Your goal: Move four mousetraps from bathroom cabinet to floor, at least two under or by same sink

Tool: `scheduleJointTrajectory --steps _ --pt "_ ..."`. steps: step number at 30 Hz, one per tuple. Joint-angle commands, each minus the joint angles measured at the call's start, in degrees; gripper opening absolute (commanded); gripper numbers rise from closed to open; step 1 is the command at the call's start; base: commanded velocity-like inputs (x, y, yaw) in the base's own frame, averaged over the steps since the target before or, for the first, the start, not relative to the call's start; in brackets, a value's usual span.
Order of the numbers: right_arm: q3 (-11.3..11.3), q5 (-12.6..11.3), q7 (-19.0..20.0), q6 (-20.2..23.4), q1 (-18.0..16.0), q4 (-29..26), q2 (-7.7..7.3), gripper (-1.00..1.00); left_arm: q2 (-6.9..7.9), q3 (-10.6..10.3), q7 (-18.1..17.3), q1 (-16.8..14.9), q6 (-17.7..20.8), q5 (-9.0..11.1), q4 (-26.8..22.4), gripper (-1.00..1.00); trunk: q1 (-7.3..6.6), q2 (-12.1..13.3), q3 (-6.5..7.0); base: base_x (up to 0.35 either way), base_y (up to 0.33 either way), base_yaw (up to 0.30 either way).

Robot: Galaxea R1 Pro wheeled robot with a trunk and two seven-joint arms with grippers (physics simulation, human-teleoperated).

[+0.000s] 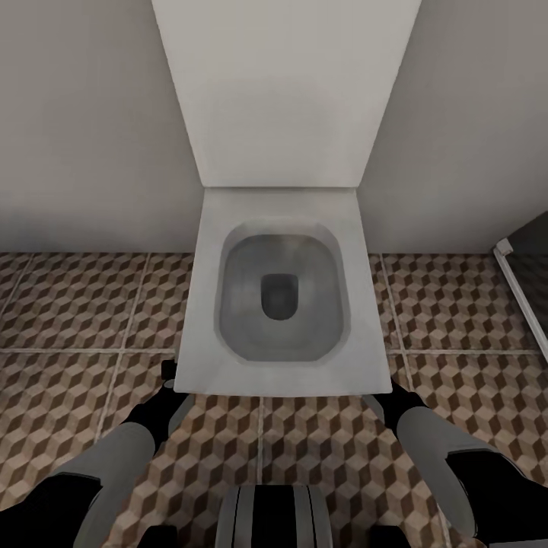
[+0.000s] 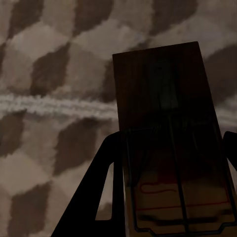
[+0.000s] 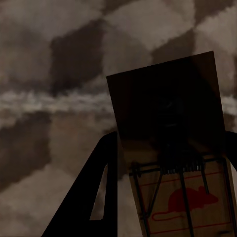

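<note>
While lowered floorward, each claw (image 2: 170, 197) (image 3: 165, 197) grips 1 mousetrap (image 2: 168, 123) (image 3: 170, 128) — both arms.

A: What stands ahead?
B: A white square toilet (image 1: 281, 304), lid (image 1: 285, 91) raised against a plain pale wall (image 1: 84, 114), grey water in the bowl.
A: And underfoot?
B: Tiled floor (image 1: 68, 304) in a brown, beige and white cube pattern, with pale grout lines.
A: Anything at the side?
B: A dark panel with a white edge (image 1: 525, 259), far right.
</note>
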Motion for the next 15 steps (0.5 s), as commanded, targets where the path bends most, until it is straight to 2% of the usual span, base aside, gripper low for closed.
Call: scheduleJointTrajectory --steps 1,6,15 --pt "0.4 -0.2 -0.1 0.0 0.0 0.0 -0.03 -1.0 0.02 -0.5 0.6 0.0 -0.2 0.4 0.1 -1.0 -0.01 0.0 -0.03 0.0 0.0 0.0" --pt "0.4 -0.2 -0.1 0.0 0.0 0.0 -0.03 -1.0 0.01 -0.5 1.7 0.0 -0.1 0.4 0.1 -1.0 -0.01 0.0 -0.03 0.068 0.0 0.0" --pt "0.4 -0.2 -0.1 0.0 0.0 0.0 -0.12 -1.0 0.01 -0.6 2.6 0.0 -0.1 0.4 0.1 -1.0 -0.01 0.0 -0.03 0.281 0.0 0.0"
